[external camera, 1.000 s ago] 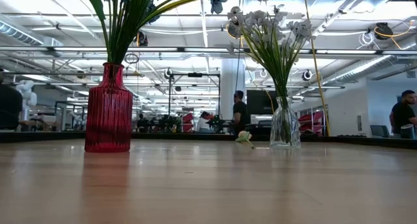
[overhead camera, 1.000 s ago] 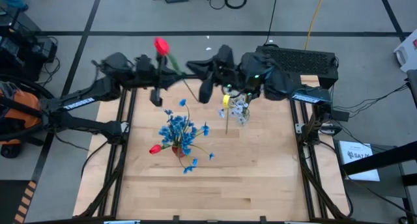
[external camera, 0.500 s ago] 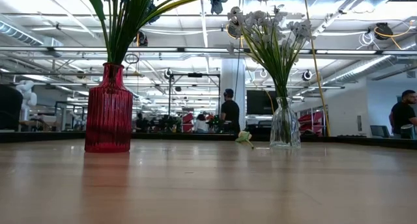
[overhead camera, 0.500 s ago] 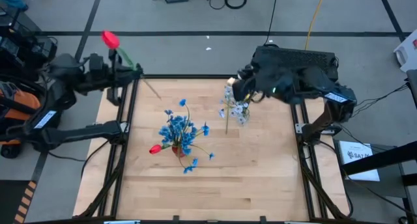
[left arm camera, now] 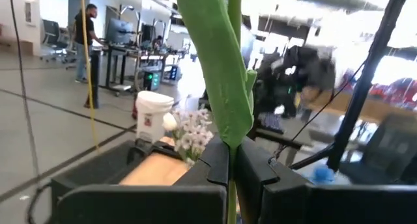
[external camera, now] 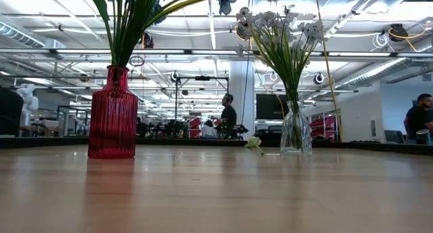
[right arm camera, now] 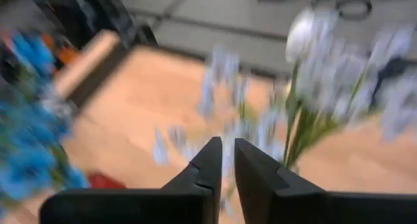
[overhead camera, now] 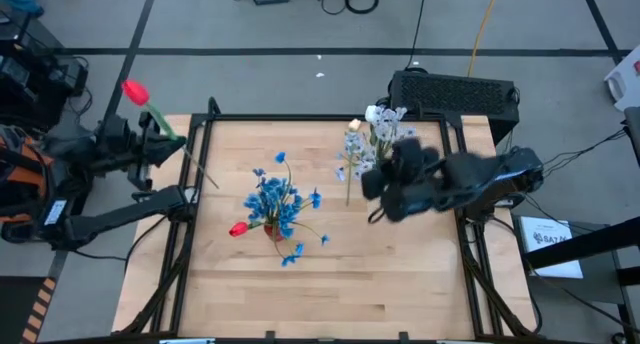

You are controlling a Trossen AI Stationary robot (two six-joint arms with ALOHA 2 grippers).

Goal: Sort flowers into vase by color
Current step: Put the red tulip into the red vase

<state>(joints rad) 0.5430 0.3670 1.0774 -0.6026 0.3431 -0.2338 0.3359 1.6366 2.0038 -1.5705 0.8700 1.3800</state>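
We see a red tulip [overhead camera: 136,92] at the high view's upper left, off the table edge, its green stem [left arm camera: 232,87] pinched tight in the left gripper [overhead camera: 150,144]. Centre frame, the red vase [external camera: 113,114] holds blue flowers [overhead camera: 275,199] and a second red tulip [overhead camera: 238,229]. Upper centre-right, the clear vase [external camera: 295,130] holds pale sprays [overhead camera: 362,156] and a cream tulip [overhead camera: 373,114]. The right gripper [overhead camera: 378,197] hovers just beside them, fingers [right arm camera: 207,167] a narrow gap apart, holding nothing.

One vase [external camera: 113,112] stands left of the other vase [external camera: 295,129] on the table [overhead camera: 400,274].
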